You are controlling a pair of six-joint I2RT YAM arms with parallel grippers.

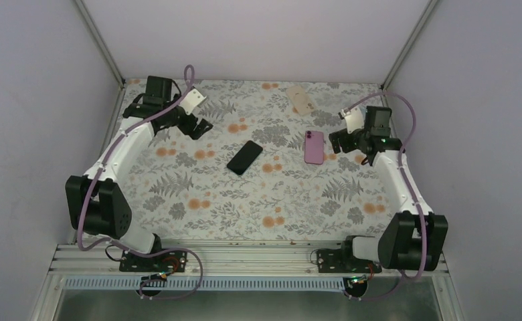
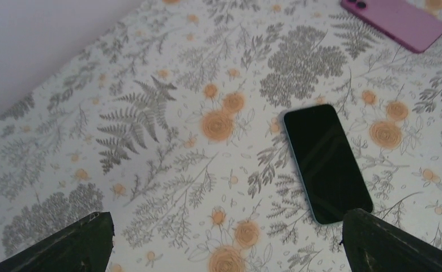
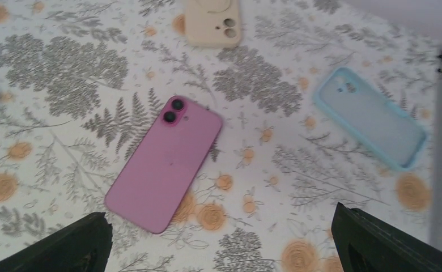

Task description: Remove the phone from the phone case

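A pink phone (image 1: 314, 147) lies back up on the floral table, camera lenses showing; it also shows in the right wrist view (image 3: 163, 164) and at the left wrist view's top right (image 2: 400, 20). I cannot tell whether it is in a case. A black-screened phone (image 1: 244, 157) with a thin bluish rim lies face up mid-table, also in the left wrist view (image 2: 326, 161). My left gripper (image 1: 201, 125) (image 2: 225, 220) is open and empty, up and left of the black phone. My right gripper (image 1: 335, 142) (image 3: 220, 215) is open and empty, just right of the pink phone.
A beige empty case (image 1: 301, 99) (image 3: 213, 21) lies at the back of the table. A light blue empty case (image 3: 369, 116) lies right of the pink phone in the right wrist view. White walls close in the table on three sides.
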